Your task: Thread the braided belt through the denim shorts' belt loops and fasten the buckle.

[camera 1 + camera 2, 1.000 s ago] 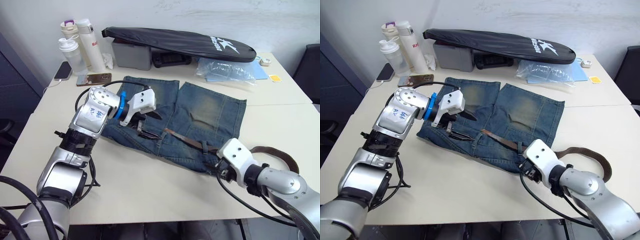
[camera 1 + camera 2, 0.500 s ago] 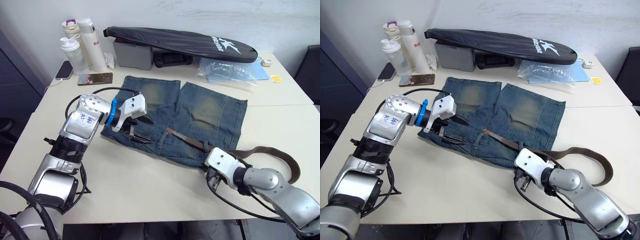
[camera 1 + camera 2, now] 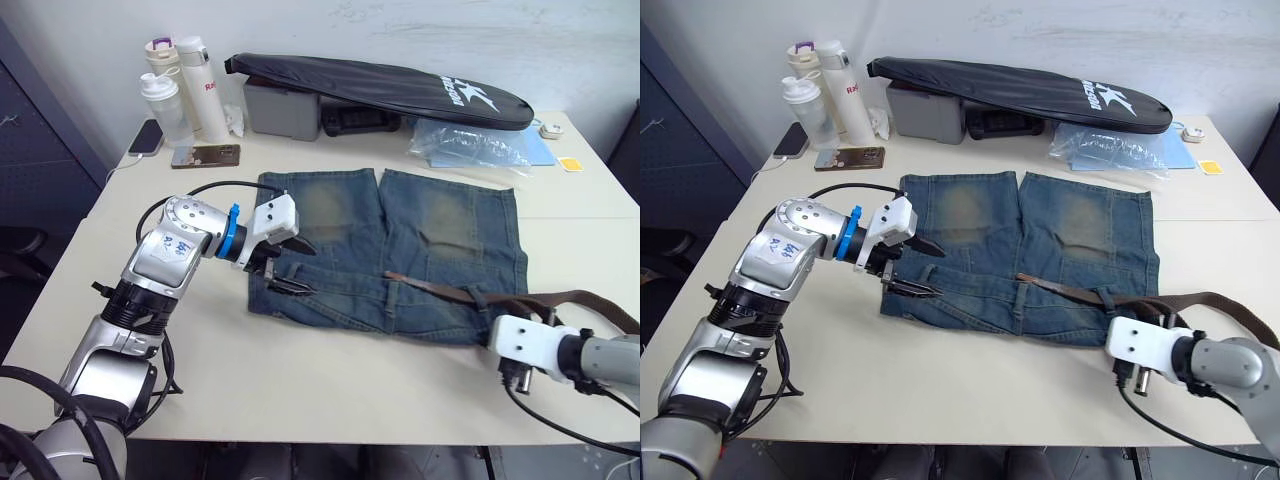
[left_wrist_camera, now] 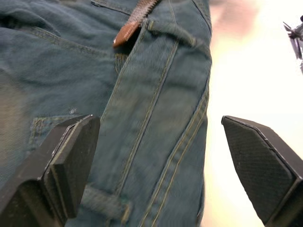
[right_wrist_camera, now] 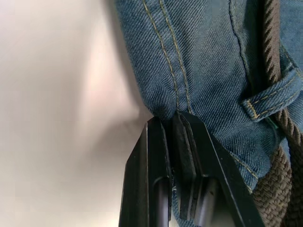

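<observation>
Denim shorts (image 3: 400, 250) flat on bench (image 3: 300, 380), braided belt (image 3: 470, 295) partly through waistband loops. Right end effector (image 5: 173, 125) pinching waistband corner; left end effector (image 4: 156, 156) spread above waistband. Risk: tugging corner bunches denim, drags belt tip (image 4: 125, 35) back out.
</observation>
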